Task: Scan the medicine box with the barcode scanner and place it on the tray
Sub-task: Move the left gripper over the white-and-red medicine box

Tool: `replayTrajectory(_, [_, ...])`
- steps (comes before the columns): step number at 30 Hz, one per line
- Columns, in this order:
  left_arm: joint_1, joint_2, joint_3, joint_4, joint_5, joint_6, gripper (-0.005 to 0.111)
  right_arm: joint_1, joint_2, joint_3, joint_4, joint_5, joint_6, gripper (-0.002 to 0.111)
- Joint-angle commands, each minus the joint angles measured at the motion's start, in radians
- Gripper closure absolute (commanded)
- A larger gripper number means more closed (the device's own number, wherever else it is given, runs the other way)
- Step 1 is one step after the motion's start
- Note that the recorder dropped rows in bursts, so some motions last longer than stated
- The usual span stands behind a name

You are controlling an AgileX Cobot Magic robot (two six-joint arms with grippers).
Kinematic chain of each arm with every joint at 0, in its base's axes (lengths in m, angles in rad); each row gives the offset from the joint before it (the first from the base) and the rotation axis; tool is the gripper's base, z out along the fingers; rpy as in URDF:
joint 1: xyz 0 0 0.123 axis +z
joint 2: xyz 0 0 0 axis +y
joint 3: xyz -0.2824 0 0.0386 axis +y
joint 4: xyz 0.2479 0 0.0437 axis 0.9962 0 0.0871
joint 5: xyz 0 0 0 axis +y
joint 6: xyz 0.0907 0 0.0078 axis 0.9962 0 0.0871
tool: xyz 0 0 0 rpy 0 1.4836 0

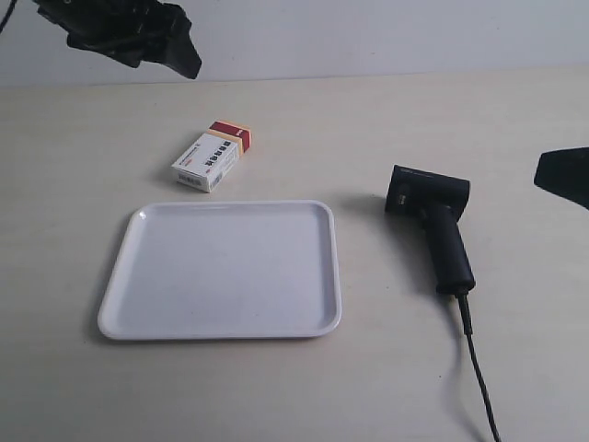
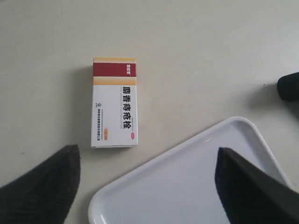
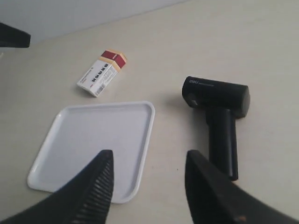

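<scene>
The medicine box (image 1: 213, 157) lies flat on the table just behind the tray (image 1: 221, 272), which holds nothing. The black barcode scanner (image 1: 433, 221) lies on its side to the tray's right. My left gripper (image 2: 145, 151) hangs open above the tray's (image 2: 187, 186) corner, short of the medicine box (image 2: 114, 105), with nothing between its fingers. My right gripper (image 3: 148, 154) is open too, off to the scanner's (image 3: 219, 112) right, holding nothing. The medicine box (image 3: 102, 73) shows farther off in that view.
The scanner's thin cable (image 1: 479, 368) runs from the handle to the table's front edge. The arm at the exterior view's left (image 1: 138, 37) hovers high behind the box. A black piece of the arm at the exterior view's right (image 1: 563, 175) juts in at the edge.
</scene>
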Motion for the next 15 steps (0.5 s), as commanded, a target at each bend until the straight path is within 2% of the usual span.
replayTrajectory(1, [-0.006,0.091,-0.103,0.030,0.080,-0.014,0.029,0.004,0.003,-0.007,0.058,0.034,-0.052,0.054])
replayTrajectory(6, [-0.006,0.172,-0.169,0.042,0.114,-0.014,0.024,0.004,0.003,-0.007,0.094,0.037,-0.052,0.048])
replayTrajectory(10, [-0.006,0.189,-0.169,0.033,0.103,-0.014,0.023,0.004,0.003,-0.007,0.094,0.050,-0.052,0.048])
replayTrajectory(15, [-0.006,0.194,-0.168,-0.069,0.059,-0.007,0.023,0.004,0.003,-0.007,0.094,0.050,-0.052,0.048])
